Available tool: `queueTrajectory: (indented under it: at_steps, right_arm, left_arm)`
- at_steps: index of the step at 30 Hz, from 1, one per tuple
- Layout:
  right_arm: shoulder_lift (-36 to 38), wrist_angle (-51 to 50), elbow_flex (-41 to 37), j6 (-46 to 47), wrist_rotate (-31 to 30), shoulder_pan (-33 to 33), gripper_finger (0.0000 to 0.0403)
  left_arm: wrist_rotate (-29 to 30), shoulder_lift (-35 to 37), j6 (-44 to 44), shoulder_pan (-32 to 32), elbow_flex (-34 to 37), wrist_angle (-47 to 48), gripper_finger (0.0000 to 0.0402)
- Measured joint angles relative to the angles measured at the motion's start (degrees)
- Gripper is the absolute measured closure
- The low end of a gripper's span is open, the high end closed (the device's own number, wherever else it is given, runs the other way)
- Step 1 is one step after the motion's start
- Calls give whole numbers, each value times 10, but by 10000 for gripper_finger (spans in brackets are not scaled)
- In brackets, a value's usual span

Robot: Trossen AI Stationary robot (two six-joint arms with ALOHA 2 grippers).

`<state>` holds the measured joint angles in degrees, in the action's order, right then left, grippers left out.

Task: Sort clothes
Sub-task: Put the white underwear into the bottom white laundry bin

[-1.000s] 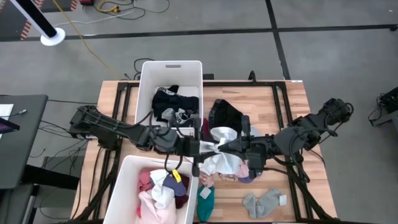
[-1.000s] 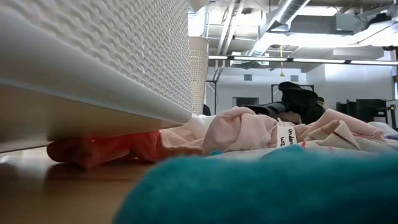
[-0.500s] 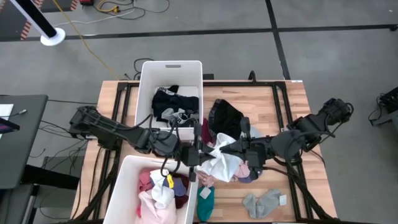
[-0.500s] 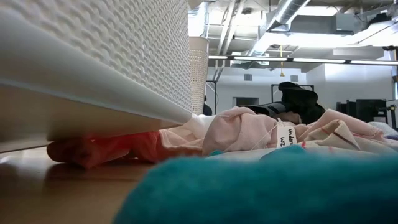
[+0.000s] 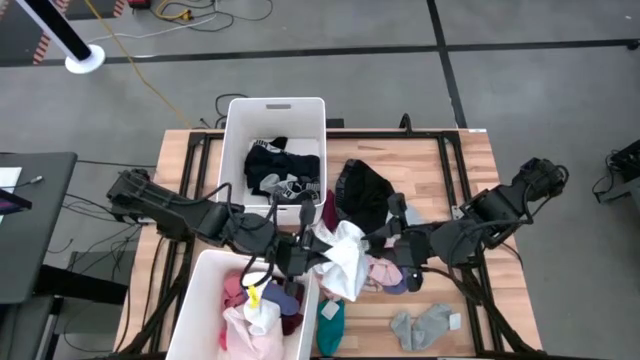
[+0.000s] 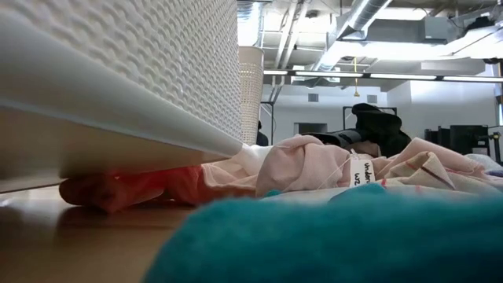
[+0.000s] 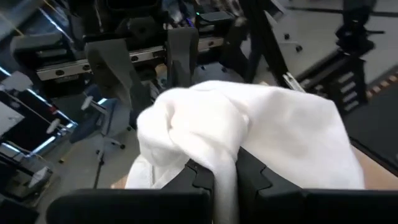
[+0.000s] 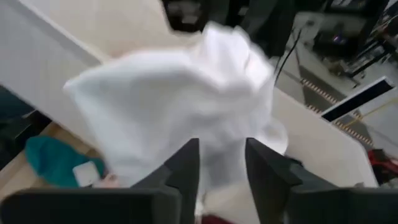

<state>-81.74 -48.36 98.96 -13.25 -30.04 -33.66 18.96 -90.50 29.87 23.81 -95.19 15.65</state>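
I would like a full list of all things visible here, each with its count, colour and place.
bins: two, white, left half of the table; the far one holds black and grey clothes, the near one pink, white and maroon clothes.
white garment: one, held up beside the near bin's right rim.
black garment: one, on the table right of the far bin.
pile: one, pink and pale, table centre.
teal garment: one, near edge, beside the near bin.
grey socks: one pair, near right edge.
table: one, wooden.
left gripper: shut on the white garment.
right gripper: open, fingers either side of the white garment.
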Motion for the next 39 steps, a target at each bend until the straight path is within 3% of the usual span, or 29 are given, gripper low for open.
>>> queueTrajectory:
  at_steps: [8,25,39]
  right_arm:
    - [0,-63,0,82,0,-11,216]
    - [0,-161,0,223,0,-67,232]
    - [0,-220,0,302,0,-92,233]
  left_arm:
    - [5,0,-10,31,-67,100,390]
    - [77,0,-130,117,-174,387,390]
    - [104,0,-224,230,-214,500,390]
